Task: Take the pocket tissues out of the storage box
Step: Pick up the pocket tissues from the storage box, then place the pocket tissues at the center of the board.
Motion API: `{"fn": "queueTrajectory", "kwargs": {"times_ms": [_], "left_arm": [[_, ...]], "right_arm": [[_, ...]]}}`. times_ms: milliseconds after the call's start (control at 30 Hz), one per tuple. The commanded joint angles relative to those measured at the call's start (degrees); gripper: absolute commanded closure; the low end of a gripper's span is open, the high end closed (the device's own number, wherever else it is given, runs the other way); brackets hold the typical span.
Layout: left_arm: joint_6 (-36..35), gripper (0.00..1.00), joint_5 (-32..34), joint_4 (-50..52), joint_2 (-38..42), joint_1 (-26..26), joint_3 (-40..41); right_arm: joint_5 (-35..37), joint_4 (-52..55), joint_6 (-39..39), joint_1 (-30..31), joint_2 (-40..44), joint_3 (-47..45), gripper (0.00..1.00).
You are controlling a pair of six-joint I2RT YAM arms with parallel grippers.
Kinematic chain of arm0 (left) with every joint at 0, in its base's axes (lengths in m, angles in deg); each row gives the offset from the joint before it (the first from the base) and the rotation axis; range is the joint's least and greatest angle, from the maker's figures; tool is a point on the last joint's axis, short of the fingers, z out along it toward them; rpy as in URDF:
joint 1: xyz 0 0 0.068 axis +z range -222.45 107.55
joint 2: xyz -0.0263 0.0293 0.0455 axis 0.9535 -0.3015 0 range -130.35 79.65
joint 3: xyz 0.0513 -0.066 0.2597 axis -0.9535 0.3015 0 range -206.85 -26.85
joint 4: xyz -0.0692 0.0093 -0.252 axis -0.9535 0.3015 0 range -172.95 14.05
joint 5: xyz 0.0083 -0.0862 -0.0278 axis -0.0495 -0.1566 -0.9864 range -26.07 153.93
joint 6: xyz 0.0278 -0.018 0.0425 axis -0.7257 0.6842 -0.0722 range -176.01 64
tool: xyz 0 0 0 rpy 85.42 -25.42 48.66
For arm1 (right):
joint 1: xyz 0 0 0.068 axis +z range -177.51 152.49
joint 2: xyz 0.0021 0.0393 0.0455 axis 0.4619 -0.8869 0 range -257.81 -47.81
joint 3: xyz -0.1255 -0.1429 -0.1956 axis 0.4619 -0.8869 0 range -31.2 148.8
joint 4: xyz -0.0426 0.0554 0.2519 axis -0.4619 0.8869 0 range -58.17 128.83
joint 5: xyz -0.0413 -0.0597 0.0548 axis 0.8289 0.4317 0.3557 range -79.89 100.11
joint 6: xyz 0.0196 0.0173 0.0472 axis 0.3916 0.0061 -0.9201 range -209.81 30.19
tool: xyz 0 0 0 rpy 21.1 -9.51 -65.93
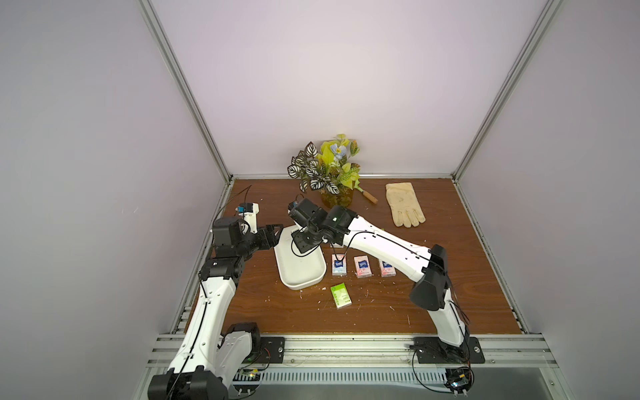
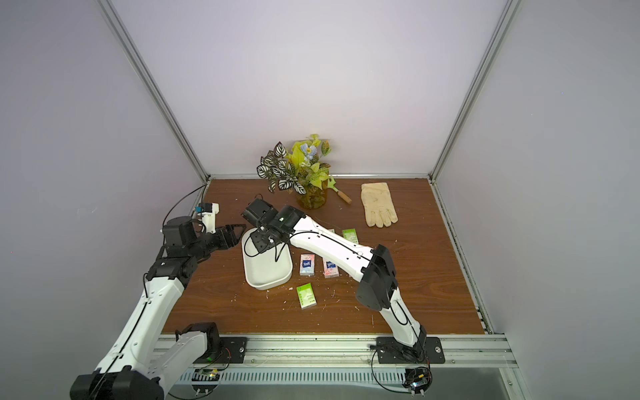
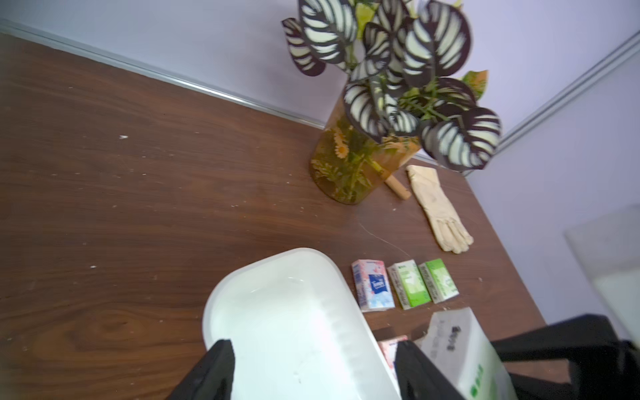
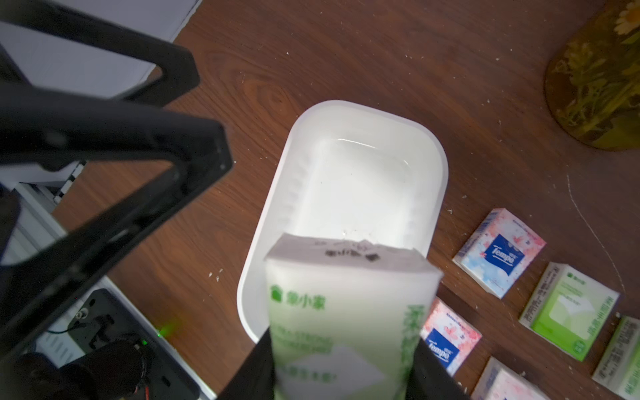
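The right gripper point(image 4: 343, 337) is clamped on a green-and-white packet point(image 4: 346, 298), with a black finger on each long side and the packet's end sticking out past the fingertips. Directly below this gripper lies the white tub point(image 4: 356, 180); the part of its floor that shows is plain white. How high the packet hangs over the tub I cannot tell.

The left gripper point(image 3: 313, 346) has its fingers wide apart. It sits just to the left of the right gripper, at the tub's left rim. In the left wrist view the tub shows between its fingers, but whether a finger touches the rim I cannot tell.

The other packets lie on the table point(image 1: 450, 277), all to the right of the right gripper. Closest to it is a row with a pink packet point(image 3: 372, 284) just beside the tub and two green packets point(image 3: 408, 284) point(image 3: 438, 280) further out. In both top views the right forearm covers most of this row. Nearer the robot's base than the gripper lie three pink packets point(image 1: 339, 265) point(image 1: 363, 266) point(image 1: 387, 268) in a row, and nearer still a lone green packet point(image 1: 341, 295).

Beyond the right gripper, by the back wall, stands the amber pot point(image 1: 337, 199) with its leaves. Further to the gripper's right lies the cream glove point(image 1: 405, 204), flat on the table
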Motion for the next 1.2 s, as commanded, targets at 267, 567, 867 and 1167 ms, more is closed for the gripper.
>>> {"fn": "queueTrajectory", "kwargs": {"times_ms": [267,567,867,1167], "left_arm": [[2.6,0.11,-5.96,-6.65,9.04,-9.67,8.49],[5.42,0.02,-3.51,-10.98,11.85,-17.81,14.99],[8.28,0.01,4.26,-17.05,10.63,-29.58,19.07],[7.06,0.02,6.08,-19.91,7.92,-30.37,18.63]], "right_arm": [[3.38,1.47,-7.73,-0.1,17.19,-23.67,0.51],[2.1,-6.5,-16.52,-1.58,34.59,-52.07,0.51],[0.66,-11.86,-20.89,-3.2,41.78,-69.32,0.51],[-3.78,-22.59,-21.32,-3.44,37.78,-75.66,0.52]]}}
